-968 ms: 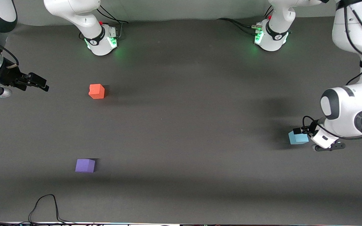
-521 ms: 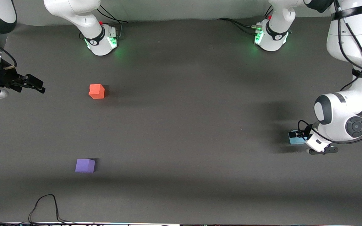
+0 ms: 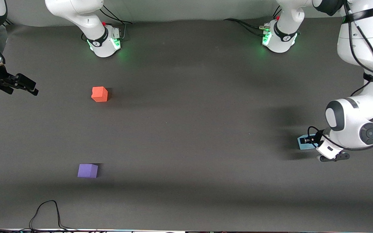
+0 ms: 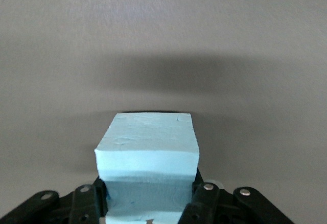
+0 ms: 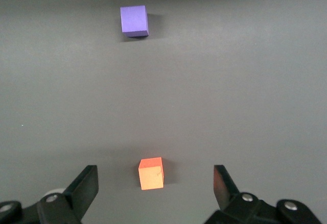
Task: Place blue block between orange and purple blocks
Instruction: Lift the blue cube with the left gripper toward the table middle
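Blue block (image 4: 147, 155) sits between the fingers (image 4: 204, 198) of the left gripper (image 3: 309, 140), which are closed against its two side faces low down at the left arm's end of the table, a grip that looks meant for lifting it squarely, though whether it is off the surface yet I cannot tell. Right gripper (image 3: 28, 85) waits wide open and empty up over the right arm's end, out of the way, with the orange block (image 5: 151, 173) under its spread fingers and the purple block (image 5: 134, 20) well apart from that, leaving a free gap for the drop.
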You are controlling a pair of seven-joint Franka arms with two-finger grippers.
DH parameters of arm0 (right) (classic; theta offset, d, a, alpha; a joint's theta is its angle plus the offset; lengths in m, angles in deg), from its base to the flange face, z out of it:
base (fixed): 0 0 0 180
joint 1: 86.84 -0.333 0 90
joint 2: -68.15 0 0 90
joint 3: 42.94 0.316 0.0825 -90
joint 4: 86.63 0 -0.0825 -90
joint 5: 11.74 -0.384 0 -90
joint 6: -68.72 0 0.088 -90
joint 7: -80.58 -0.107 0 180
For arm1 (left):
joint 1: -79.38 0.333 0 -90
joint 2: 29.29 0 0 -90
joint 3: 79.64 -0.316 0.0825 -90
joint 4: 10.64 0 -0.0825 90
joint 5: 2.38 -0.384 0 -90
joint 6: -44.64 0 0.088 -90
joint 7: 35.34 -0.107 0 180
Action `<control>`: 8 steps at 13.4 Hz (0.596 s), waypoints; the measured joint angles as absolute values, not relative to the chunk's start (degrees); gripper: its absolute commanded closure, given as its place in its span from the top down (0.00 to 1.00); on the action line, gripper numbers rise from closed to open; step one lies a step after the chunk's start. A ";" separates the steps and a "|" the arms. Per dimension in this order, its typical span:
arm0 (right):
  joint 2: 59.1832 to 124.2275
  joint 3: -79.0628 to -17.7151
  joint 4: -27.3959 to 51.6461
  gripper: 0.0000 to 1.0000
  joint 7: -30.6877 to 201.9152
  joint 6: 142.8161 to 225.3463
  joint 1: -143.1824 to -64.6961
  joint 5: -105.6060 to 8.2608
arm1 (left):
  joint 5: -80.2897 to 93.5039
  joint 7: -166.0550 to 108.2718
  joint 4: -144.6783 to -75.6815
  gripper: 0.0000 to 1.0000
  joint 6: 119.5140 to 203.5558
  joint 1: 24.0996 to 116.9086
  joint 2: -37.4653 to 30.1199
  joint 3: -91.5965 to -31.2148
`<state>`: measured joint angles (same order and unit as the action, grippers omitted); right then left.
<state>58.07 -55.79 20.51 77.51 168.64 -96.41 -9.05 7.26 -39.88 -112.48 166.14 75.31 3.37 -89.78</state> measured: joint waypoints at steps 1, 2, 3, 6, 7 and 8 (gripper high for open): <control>58.07 -55.79 19.95 1.00 77.51 168.58 -96.41 -9.05 | 7.26 -39.89 -111.52 0.13 161.05 75.43 0.87 -90.04; 58.07 -55.80 19.14 1.00 77.51 168.02 -96.40 -9.05 | 7.18 -39.89 -110.59 0.13 155.55 75.62 -2.52 -90.48; 58.06 -55.82 18.18 1.00 77.51 166.73 -96.40 -9.05 | 6.58 -39.89 -109.90 0.13 150.06 75.86 -6.80 -90.99; 58.09 -55.83 15.78 1.00 77.51 164.51 -96.42 -9.05 | 2.86 -39.23 -109.36 0.13 137.90 76.44 -19.70 -91.49; 58.21 -55.79 15.25 1.00 77.51 164.22 -96.43 -9.05 | 1.80 -38.71 -109.41 0.13 135.36 76.44 -23.20 -91.42; 58.85 -55.79 15.22 1.00 77.51 163.95 -96.41 -9.08 | 0.76 -37.98 -109.55 0.13 133.36 76.42 -26.42 -91.16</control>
